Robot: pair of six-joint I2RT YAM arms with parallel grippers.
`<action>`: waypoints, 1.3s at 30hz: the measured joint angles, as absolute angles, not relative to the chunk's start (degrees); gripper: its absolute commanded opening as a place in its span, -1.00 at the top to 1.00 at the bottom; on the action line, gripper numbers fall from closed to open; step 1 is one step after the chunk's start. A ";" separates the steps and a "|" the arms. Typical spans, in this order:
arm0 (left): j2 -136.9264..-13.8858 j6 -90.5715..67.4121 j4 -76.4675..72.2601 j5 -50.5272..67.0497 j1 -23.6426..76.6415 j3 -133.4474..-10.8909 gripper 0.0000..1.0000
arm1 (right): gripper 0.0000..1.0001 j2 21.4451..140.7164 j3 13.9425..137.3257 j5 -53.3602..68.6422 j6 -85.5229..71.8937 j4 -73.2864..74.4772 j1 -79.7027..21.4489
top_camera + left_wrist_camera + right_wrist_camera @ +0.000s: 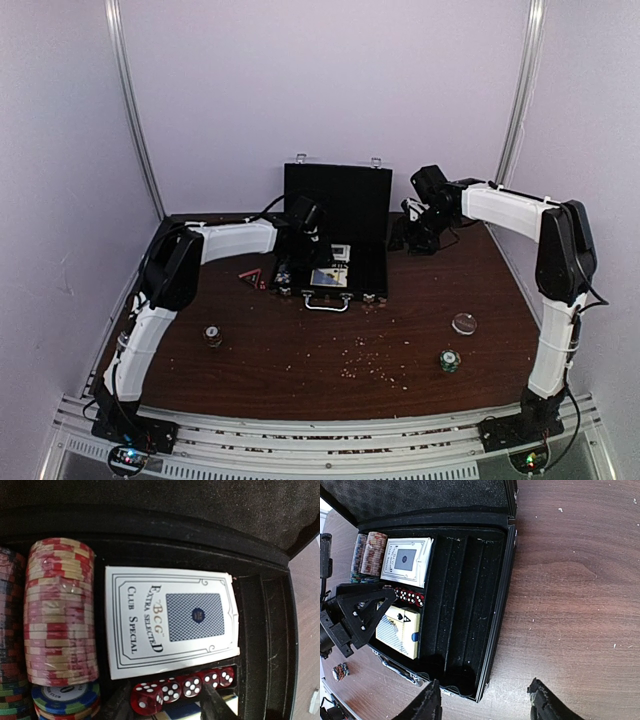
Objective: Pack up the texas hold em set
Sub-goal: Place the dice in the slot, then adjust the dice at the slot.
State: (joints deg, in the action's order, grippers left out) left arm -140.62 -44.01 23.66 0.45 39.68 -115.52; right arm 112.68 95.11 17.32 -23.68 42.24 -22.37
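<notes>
Case (362,270) of the texas hold em set is found open at the back middle of the table (300,380), its lid (335,195) stood upright. Inside, a red-and-cream chip stack (60,612) is laid beside a card deck (170,620), with a row of red dice (182,687) just below the deck. The left gripper (166,709) is held over the dice, its jaws parted and nothing clamped. The right gripper (486,705) is poised just beside the case's right edge, jaws wide and empty.

The table is dark brown wood, strewn with pale crumbs (365,365). One loose chip stack (213,335) is set near left and another chip stack (450,361) near right. Pale walls (60,150) enclose it on three sides.

Print on the deck is made legible only by the left wrist view. A second deck (400,630) and the bare chip grooves (465,605) are made out clearly only in the right wrist view.
</notes>
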 measured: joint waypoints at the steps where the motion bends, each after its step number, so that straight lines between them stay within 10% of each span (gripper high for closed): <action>1: -140.57 -44.01 23.66 0.25 39.77 -115.52 0.00 | -0.20 112.68 95.11 17.32 -23.68 42.24 -22.37; 39: -140.16 -44.77 25.30 -1.08 39.68 -115.83 0.13 | -0.20 112.86 95.11 17.34 -23.03 42.44 -22.37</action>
